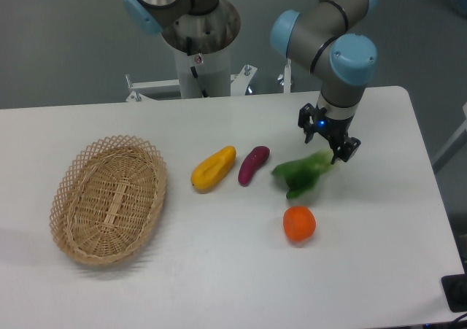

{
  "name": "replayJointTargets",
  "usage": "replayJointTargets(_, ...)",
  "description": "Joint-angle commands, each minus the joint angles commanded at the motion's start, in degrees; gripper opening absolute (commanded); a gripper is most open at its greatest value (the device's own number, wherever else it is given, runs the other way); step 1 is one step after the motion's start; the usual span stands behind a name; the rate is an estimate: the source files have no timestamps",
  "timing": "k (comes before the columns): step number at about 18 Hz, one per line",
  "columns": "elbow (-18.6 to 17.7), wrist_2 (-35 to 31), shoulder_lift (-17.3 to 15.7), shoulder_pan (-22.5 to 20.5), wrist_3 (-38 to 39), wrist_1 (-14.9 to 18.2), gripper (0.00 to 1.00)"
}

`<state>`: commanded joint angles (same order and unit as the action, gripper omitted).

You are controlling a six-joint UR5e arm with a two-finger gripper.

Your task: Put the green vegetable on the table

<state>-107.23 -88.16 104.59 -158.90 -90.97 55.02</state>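
Where the green vegetable (301, 176) sits in my feed, it shows as a blurred green shape on or just above the table (219, 271), with the pale stalk end up-right near the gripper (328, 141) and the darker leaves spreading down-left. I use the vegetable as my landmark for everything else. Right at its upper-right end hangs the gripper, a dark two-finger tool with a small blue light on its body. Its fingers look parted, and the stalk end seems to sit just below them rather than between them, though the blur there keeps me from being sure whether they touch. The arm (343, 52) rises above the gripper in grey tubes with light blue joint caps, reaching back toward the grey base column (201, 44) at the far edge of the table.

Just below the vegetable, near but apart, an orange fruit (299, 223) rests on the white top. To the vegetable's left lies the purple vegetable (253, 165), tilted with its upper end to the right, and just beyond that the yellow fruit (213, 168), angled the same way. Well apart from the vegetable, far to its left, the woven wicker basket (109, 198) stands with nothing visible inside it.
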Motion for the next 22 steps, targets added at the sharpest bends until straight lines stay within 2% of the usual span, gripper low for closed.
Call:
replayJointTargets(8,6.1,-0.1,1.1,0.1,0.2,0.7,1.00)
replayJointTargets(14,10.5,0.5,3.2,-0.6,1.8,1.1,1.00)
replayJointTargets(19,16.8,0.6,5.8,-0.8,1.8,6.4,1.00)
replayJointTargets(22,19.3,0.6,7.7,-0.8,1.8,6.6,1.00)
